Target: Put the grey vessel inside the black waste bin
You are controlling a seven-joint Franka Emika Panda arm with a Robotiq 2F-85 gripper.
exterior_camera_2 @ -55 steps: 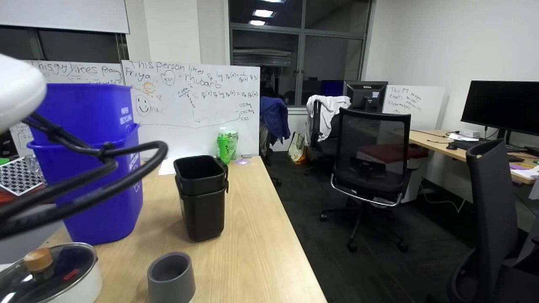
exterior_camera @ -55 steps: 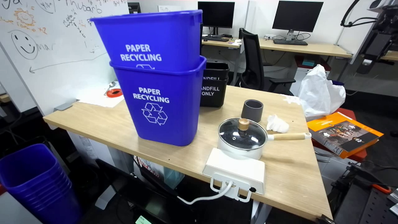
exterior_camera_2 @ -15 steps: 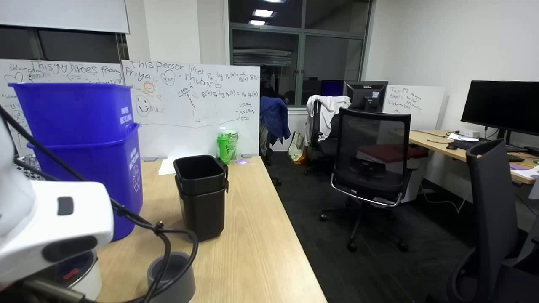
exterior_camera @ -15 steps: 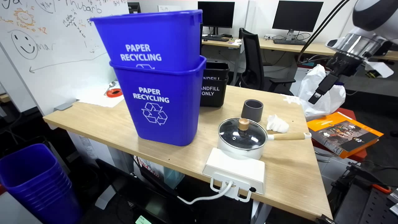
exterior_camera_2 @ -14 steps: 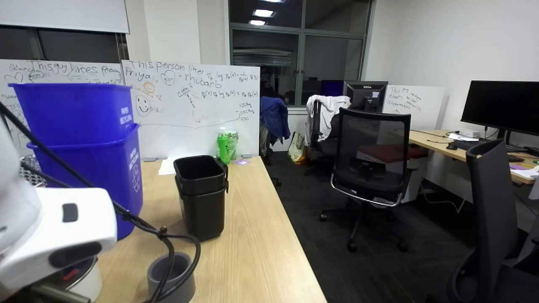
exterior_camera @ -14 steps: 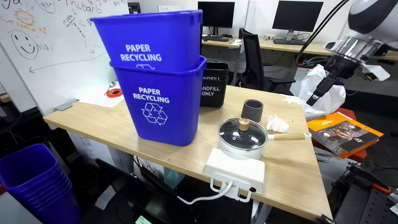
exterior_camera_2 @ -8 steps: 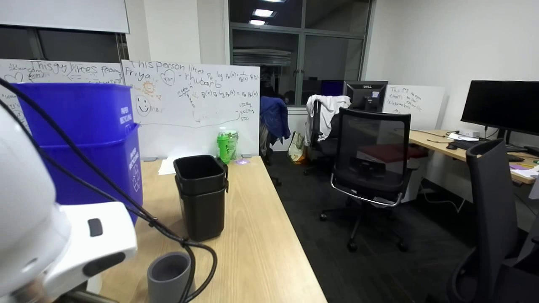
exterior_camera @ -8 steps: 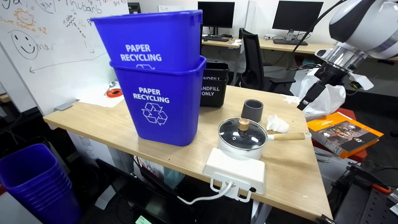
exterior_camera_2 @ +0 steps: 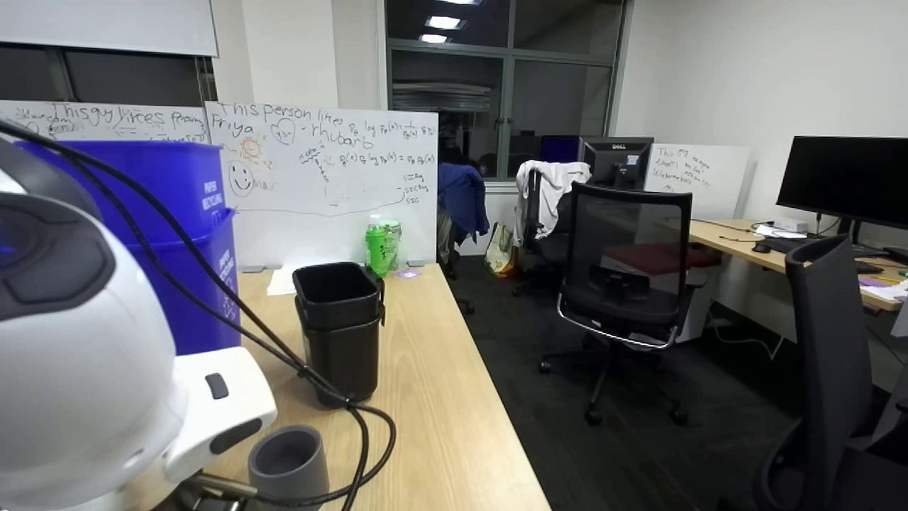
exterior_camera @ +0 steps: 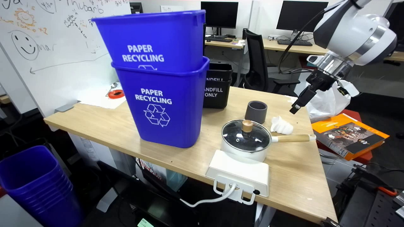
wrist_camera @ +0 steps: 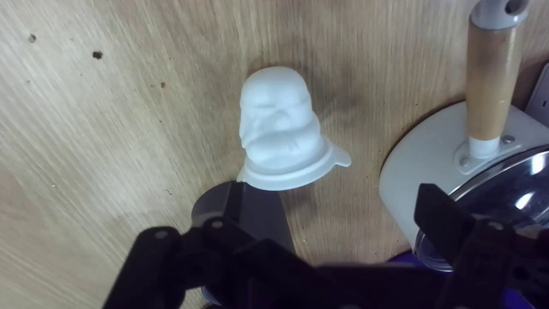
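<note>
The grey vessel (exterior_camera: 256, 112), a small dark grey cup, stands upright on the table beside the pan. It also shows in an exterior view (exterior_camera_2: 289, 465), partly covered by my cables, and in the wrist view (wrist_camera: 262, 214), partly behind a finger. The black waste bin (exterior_camera: 217, 94), with white lettering, stands farther back, partly behind the blue bins. Its open top faces up in an exterior view (exterior_camera_2: 340, 341); a second black bin is nested in it. My gripper (exterior_camera: 294, 108) is above the table's edge, apart from the vessel. In the wrist view my gripper (wrist_camera: 331, 191) is open and empty.
A white moulded piece (exterior_camera: 281, 125) lies beside the vessel. A lidded pan (exterior_camera: 246, 142) with a wooden handle and a white box (exterior_camera: 238, 173) stand at the front. Stacked blue bins (exterior_camera: 167, 110) rise tall on the table. A black office chair (exterior_camera: 257, 63) stands behind.
My arm has come in from the upper right and moved down and left, bringing the gripper over the table's edge and closer to the vessel. The vessel and bins have not moved.
</note>
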